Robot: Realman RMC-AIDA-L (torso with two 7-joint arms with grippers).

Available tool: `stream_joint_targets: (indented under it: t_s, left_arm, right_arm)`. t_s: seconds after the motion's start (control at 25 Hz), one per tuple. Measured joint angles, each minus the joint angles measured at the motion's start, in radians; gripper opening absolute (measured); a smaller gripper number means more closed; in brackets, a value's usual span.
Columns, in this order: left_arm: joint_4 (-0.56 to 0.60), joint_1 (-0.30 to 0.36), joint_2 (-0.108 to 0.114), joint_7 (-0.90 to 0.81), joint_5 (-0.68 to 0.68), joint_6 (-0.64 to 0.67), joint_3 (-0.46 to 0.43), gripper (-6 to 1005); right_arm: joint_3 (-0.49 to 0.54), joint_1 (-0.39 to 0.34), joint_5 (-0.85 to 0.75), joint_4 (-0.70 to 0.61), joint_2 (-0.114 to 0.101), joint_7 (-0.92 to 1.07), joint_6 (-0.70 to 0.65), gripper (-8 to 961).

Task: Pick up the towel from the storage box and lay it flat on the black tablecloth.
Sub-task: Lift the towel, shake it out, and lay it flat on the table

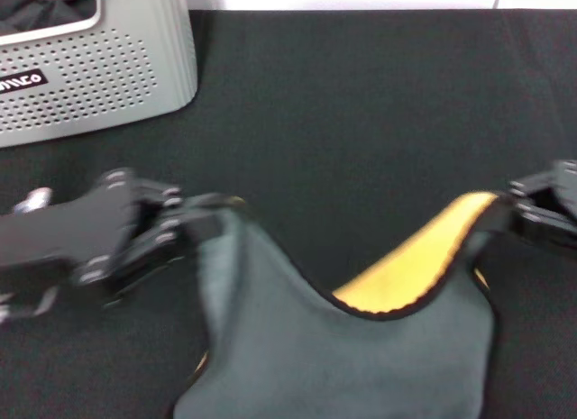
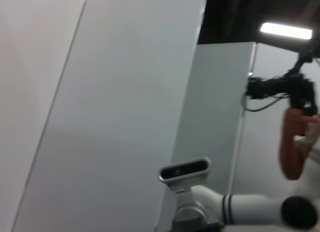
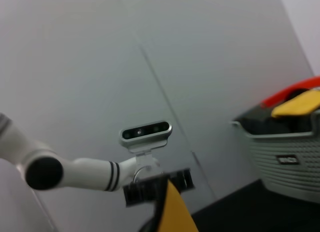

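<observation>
The towel (image 1: 343,356) hangs stretched between my two grippers above the black tablecloth (image 1: 361,104). Its grey-green face is toward me, and its top edge sags so the yellow face (image 1: 415,261) with black edging shows. My left gripper (image 1: 216,205) is shut on the towel's left top corner. My right gripper (image 1: 509,207) is shut on the right top corner. The light grey perforated storage box (image 1: 90,68) stands at the far left. The right wrist view shows the left gripper (image 3: 156,188) pinching the yellow cloth (image 3: 176,214), and the box (image 3: 285,157) beyond.
The storage box holds dark cloth in the head view, and yellow and red items (image 3: 300,100) show over its rim in the right wrist view. The left wrist view shows walls, the robot's right arm with its wrist camera (image 2: 185,171), a person's arm and a ceiling light.
</observation>
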Motion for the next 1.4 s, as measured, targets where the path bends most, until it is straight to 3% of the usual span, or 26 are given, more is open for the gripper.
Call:
stream_joint_targets:
  t_s: [0.12, 0.32, 0.44, 0.8, 1.08, 1.4]
  left_arm:
    - [-0.168, -0.123, -0.013, 0.090, 0.097, -0.113, -0.032, 18]
    - [-0.157, -0.172, -0.067, 0.102, 0.127, -0.312, -0.038, 18]
    - [-0.150, -0.178, -0.082, 0.114, 0.121, -0.404, -0.046, 18]
    - [-0.138, -0.155, -0.093, 0.195, 0.119, -0.570, -0.122, 18]
    - [-0.131, -0.158, -0.106, 0.258, 0.127, -0.697, -0.122, 18]
    - [-0.126, -0.154, -0.110, 0.302, 0.127, -0.804, -0.124, 18]
  right_arm:
    - [-0.002, 0.115, -0.052, 0.191, -0.003, -0.090, 0.093, 13]
    - [-0.009, 0.193, -0.124, 0.305, 0.012, -0.153, 0.288, 13]
    - [-0.017, 0.200, -0.156, 0.306, 0.022, -0.155, 0.401, 13]
    - [-0.079, 0.216, -0.169, 0.321, 0.028, -0.148, 0.605, 13]
    - [-0.119, 0.301, -0.161, 0.431, 0.034, -0.153, 0.765, 14]
    - [-0.141, 0.327, -0.157, 0.428, 0.032, -0.112, 0.787, 14]
